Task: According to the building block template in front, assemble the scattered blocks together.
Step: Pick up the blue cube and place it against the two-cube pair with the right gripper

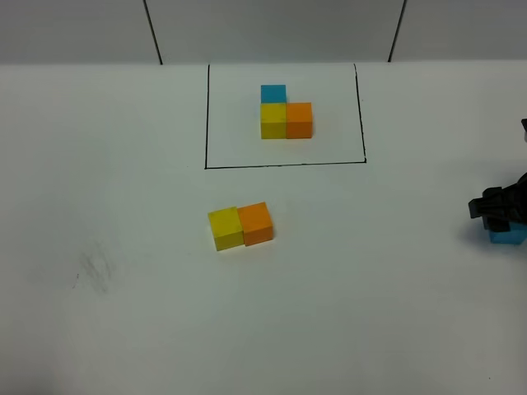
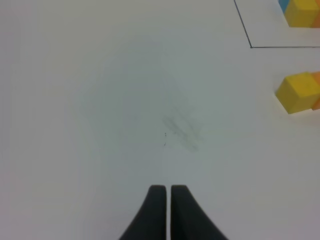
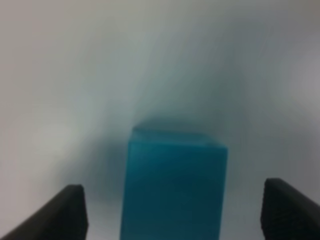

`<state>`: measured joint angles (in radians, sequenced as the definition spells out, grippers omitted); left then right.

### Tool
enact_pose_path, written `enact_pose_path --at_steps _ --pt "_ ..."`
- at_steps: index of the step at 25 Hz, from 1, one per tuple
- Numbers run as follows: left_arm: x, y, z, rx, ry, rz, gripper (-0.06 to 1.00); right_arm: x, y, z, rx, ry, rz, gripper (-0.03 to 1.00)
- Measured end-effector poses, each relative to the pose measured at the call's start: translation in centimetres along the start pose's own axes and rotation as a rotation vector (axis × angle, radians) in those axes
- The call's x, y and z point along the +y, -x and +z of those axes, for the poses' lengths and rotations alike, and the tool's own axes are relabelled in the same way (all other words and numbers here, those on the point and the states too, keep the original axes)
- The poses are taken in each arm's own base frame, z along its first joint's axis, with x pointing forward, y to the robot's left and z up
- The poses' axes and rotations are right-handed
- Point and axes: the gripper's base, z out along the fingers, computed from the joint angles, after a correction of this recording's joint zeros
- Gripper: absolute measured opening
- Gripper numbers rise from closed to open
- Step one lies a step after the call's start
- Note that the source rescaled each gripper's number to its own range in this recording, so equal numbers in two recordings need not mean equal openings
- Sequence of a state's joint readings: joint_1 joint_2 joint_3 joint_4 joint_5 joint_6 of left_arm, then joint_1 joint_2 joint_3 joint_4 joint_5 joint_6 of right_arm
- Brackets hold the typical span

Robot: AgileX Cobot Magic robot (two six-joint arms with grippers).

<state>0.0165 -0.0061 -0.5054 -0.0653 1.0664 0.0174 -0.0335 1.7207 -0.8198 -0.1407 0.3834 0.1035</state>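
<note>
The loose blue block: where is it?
The loose blue block sits at the far right of the exterior high view, between the open fingers of the right hand, far from the yellow and orange blocks.

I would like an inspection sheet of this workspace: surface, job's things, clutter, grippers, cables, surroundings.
surface: white table, faint grey scuff on its left part.
job's things: template trio inside black frame; yellow cube and orange cube touching, side by side; blue cube apart, far right.
clutter: nothing seen.
grippers: left gripper shut, empty; right gripper open, astride the blue cube, gaps both sides.
cables: nothing seen.
surroundings: grey wall with dark seams behind the table.
</note>
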Motion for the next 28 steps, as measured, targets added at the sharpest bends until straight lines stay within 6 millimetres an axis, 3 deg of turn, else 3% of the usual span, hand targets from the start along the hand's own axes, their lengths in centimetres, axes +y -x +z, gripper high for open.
enact_pose_path --at_steps 15,18,21,28 --pt "0.0 0.0 0.0 0.000 0.000 0.000 0.00 0.0 -0.2 3.4 0.008 0.004 -0.026 0.71" --pt "0.0 0.0 0.0 0.000 0.000 0.000 0.00 0.0 -0.3 3.5 0.008 0.004 -0.024 0.62" --pt "0.0 0.0 0.0 0.000 0.000 0.000 0.00 0.0 -0.3 3.5 0.007 0.004 -0.025 0.45" --pt "0.0 0.0 0.0 0.000 0.000 0.000 0.00 0.0 -0.3 3.5 0.007 0.004 -0.071 0.46"
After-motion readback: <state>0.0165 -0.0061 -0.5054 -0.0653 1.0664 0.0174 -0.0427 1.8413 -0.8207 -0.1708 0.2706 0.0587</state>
